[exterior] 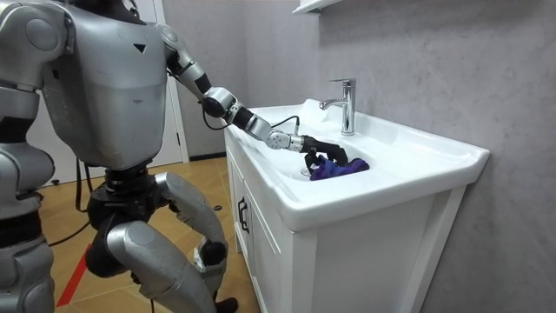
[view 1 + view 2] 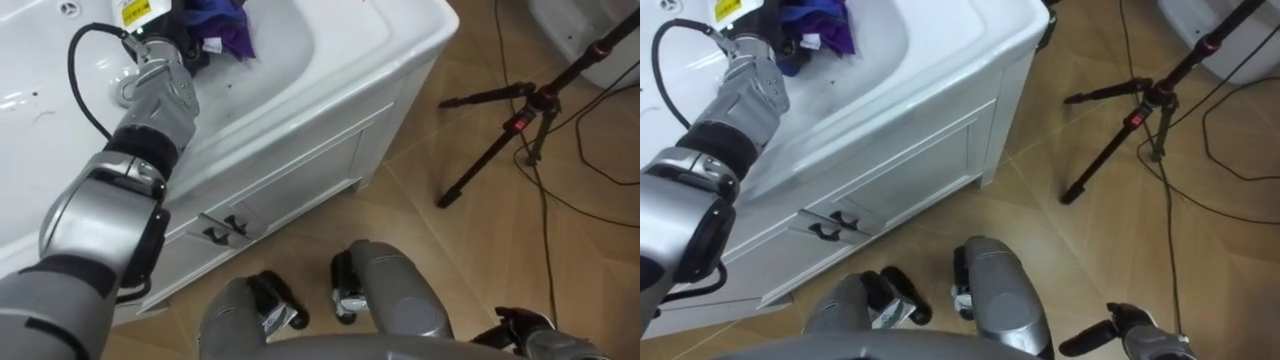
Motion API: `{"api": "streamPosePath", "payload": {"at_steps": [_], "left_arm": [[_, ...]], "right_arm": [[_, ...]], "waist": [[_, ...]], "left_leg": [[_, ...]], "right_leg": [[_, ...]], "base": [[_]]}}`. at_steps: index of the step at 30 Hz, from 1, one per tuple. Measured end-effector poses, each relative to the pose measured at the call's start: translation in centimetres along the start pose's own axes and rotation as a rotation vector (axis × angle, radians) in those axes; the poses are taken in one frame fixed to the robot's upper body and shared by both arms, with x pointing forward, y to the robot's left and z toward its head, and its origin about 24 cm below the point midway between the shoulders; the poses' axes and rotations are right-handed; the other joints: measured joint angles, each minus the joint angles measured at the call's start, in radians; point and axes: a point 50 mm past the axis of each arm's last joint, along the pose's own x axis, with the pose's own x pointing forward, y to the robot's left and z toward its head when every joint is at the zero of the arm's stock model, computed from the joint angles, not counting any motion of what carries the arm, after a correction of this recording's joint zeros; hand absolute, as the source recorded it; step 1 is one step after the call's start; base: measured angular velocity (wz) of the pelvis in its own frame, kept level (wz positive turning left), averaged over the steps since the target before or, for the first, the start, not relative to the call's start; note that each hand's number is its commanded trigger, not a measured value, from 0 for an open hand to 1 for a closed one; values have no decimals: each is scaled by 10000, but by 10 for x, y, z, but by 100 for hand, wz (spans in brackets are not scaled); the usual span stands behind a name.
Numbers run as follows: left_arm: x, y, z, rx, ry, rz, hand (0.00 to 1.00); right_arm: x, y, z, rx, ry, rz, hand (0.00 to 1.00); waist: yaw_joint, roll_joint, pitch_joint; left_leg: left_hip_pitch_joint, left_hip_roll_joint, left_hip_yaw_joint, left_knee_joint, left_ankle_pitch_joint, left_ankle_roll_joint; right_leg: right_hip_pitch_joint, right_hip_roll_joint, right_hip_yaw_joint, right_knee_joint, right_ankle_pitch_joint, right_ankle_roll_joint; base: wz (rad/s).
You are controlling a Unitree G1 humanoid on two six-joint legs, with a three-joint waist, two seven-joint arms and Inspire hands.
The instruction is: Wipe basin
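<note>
Starting at the left, we see the left robot hand (image 1: 320, 149) reaching into the white basin (image 1: 408, 158). Its dark fingers are curled onto a purple cloth (image 1: 345, 167) lying in the bowl, just in front of the chrome tap (image 1: 347, 104). Further right, a black tripod (image 2: 500, 135) stands on the wooden floor (image 2: 420, 230). The right robot hand (image 2: 1145, 342) hangs low, and we cannot tell whether it is wide or narrow.

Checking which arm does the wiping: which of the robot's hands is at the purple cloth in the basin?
The left hand, reaching into the basin onto the purple cloth; the right hand hangs low by the robot's legs, away from the basin.
</note>
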Motion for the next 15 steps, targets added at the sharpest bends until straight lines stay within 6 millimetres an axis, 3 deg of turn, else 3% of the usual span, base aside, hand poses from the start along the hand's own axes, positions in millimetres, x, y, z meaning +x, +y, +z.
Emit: {"api": "streamPosePath", "payload": {"at_steps": [15], "left_arm": [[1,1,1,-330,-287,-448,100]], "right_arm": [[0,-1,-1,-83,69,77,0]], "waist": [[117,21,2]], "left_leg": [[319,-10,162,-15,14,143]], "right_leg": [[209,-58,48,43,-150,96]], "base": [[-2]]}}
